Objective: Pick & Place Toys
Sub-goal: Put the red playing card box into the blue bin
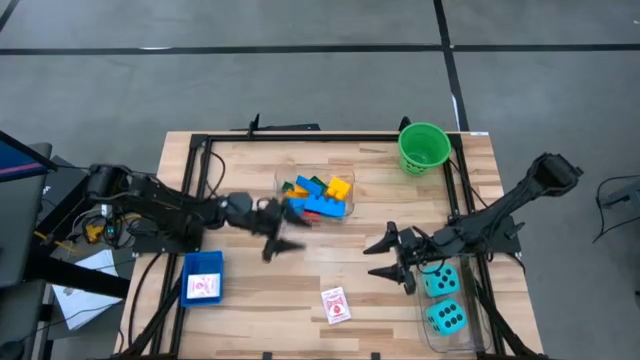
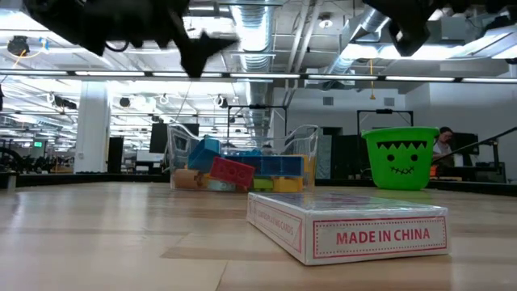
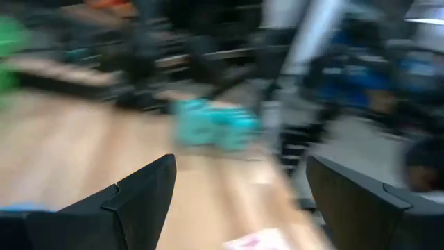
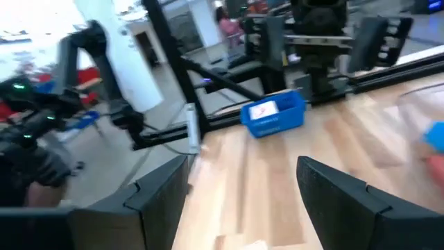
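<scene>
Two dark arms are reaching in over the wooden table (image 1: pixel 260 300), one from each side. Taking the clear tub of bricks (image 1: pixel 316 194) at the table's middle as the landmark, the left gripper (image 1: pixel 285 237) is hanging just beside the tub on its near side, its fingers (image 3: pixel 142 194) standing well spread and gripping nothing. The right gripper (image 1: pixel 392 257) is hovering farther off on the tub's right, between it and a second clear tub (image 1: pixel 447 300) at the table's right edge; its fingers (image 4: pixel 159 191) are also standing apart with bare wood showing between them, touching nothing.

Blue, yellow, green and red pieces are lying piled inside the landmark tub. Beyond the tub and to its right, a green bucket (image 2: pixel 397 158) with a black cartoon face is standing upright. Two teal dice (image 1: pixel 442 300) with black dots are sitting in the right-hand tub. Near the left arm's side, well away from the landmark tub, a blue tray (image 1: pixel 203 277) is carrying a white-and-red card (image 1: pixel 203 287). A white-and-red card box (image 2: pixel 343 222) is lying flat on the open wood in front of the tub, its side reading "MADE IN CHINA" in red; the smaller lettering on its long side is too blurred to read.
</scene>
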Motion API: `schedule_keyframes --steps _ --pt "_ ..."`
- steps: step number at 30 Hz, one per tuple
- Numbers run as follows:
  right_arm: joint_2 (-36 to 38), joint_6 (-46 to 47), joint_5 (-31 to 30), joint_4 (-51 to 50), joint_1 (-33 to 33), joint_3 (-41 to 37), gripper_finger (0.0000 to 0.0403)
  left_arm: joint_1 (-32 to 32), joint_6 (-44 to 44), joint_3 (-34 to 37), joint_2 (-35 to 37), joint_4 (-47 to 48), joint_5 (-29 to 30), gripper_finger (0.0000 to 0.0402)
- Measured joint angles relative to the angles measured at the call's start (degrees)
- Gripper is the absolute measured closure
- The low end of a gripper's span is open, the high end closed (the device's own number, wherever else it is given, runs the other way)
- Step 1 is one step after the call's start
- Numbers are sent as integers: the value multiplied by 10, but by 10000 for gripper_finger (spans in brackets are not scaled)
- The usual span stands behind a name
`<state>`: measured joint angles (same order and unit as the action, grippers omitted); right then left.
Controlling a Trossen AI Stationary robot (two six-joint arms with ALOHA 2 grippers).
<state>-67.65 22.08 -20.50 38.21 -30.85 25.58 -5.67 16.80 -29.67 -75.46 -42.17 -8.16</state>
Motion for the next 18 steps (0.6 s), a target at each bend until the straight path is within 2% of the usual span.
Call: schedule_keyframes --steps 4,9,11,14,18 --pt "-31 11 40 28 6 10 143 -68 -41 0 0 -72 -24 82" --pt "-91 41 42 -17 7 80 143 -115 -104 0 17 -129 -21 75" --pt "-112 64 41 -102 11 133 142 -124 -104 0 38 -124 -5 63" --pt "-142 123 46 -282 21 243 141 -135 -105 0 80 -71 13 37" --pt "-194 218 114 -527 47 414 126 -150 -105 0 141 28 32 6"
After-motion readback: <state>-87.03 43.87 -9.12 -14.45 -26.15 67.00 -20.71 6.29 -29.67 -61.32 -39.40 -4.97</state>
